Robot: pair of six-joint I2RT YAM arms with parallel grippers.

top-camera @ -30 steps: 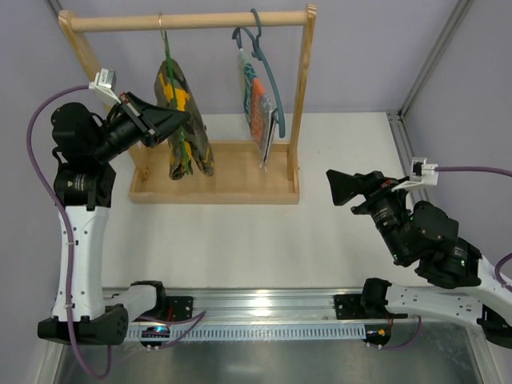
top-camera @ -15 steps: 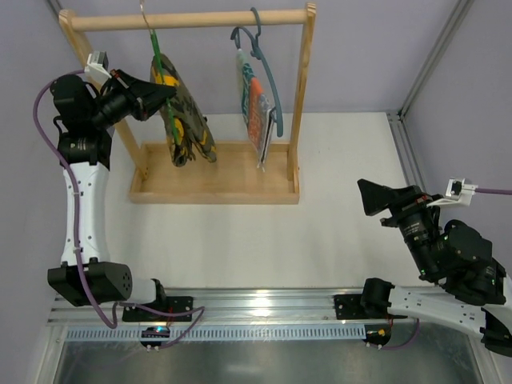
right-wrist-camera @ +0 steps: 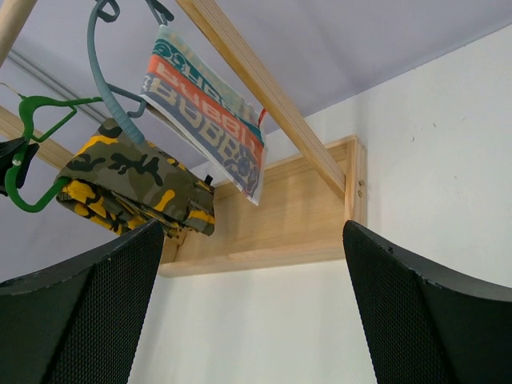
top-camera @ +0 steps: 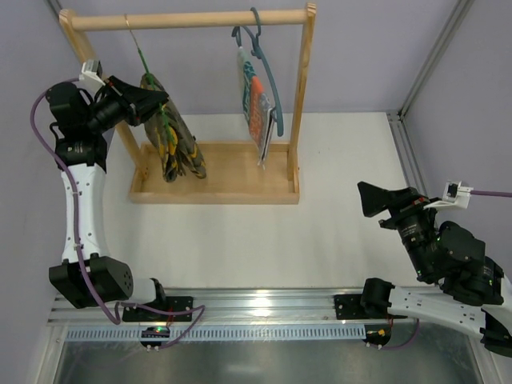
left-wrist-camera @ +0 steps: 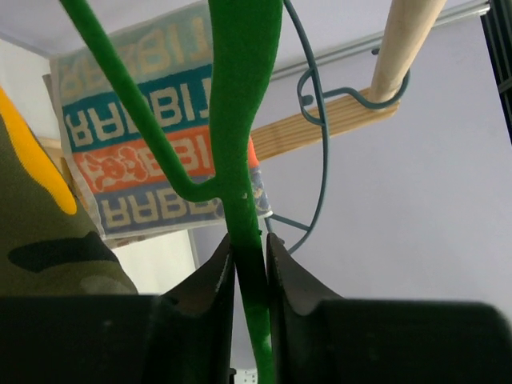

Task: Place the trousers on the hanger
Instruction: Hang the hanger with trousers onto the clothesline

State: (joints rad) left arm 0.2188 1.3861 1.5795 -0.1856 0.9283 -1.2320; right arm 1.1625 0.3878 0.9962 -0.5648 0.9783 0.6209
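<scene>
Green plastic fills the left wrist view: the hanger (left-wrist-camera: 240, 120) runs down between the fingers of the left end effector (left-wrist-camera: 248, 244), which sit nearly closed and pinch its thin bar. From above, the hanger (top-camera: 144, 60) slants from the wooden rail (top-camera: 192, 20) toward that end effector (top-camera: 156, 98). The trousers (top-camera: 172, 144) are draped on it, drooping just above the rack's base. The right end effector (top-camera: 372, 196) hovers over the tabletop (top-camera: 240, 232), well apart from the rack, spread wide and empty.

The step in hand looks like the release. It would go best by easing the hanger back to plumb under the rail, so it does not swing when freed. The fingers should then part gently and draw straight back, clear of the fabric and of the grey-blue hanger (top-camera: 268, 72) with its striped cloth (top-camera: 256, 104).

The metal hook is a faint line against the rail, so I cannot tell how well it is seated. The fold of the trousers over the bar is hidden. The wrist view cuts off most of the trousers.
</scene>
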